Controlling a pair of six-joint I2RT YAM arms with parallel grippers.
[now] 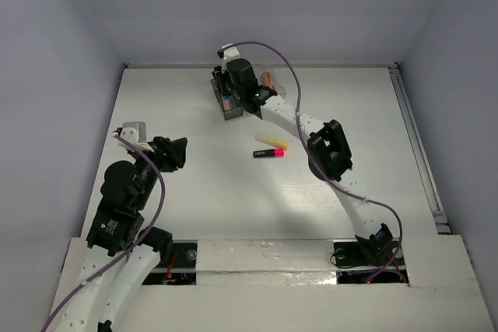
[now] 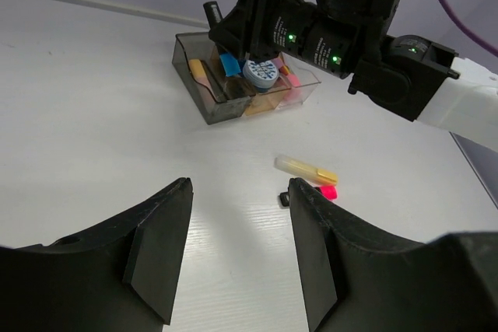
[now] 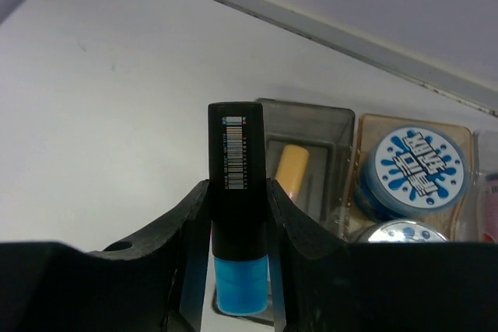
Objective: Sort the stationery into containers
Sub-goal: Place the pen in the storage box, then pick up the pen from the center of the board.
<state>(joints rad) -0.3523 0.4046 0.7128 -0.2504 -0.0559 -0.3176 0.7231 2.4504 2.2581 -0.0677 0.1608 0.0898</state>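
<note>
Pinching the blue highlighter (image 3: 237,153) upright, black end up, the right gripper (image 3: 237,190) hangs over the dark grey bin (image 3: 334,124).
An orange-yellow highlighter (image 3: 290,170) lies in that bin, and a blue-white tub (image 3: 419,162) sits in the amber bin (image 3: 372,120) beside it. The left gripper (image 2: 237,200) hovers with fingers spread, holding nothing, near the yellow highlighter (image 1: 273,142) and red-pink highlighter (image 1: 269,153) lying close together on the table (image 1: 194,192); whether they touch is hard to tell.

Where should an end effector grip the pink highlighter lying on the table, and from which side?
Across the pink highlighter near its black cap, from straight above: it lies flat, and the yellow highlighter beside it angles away at that end.
</note>
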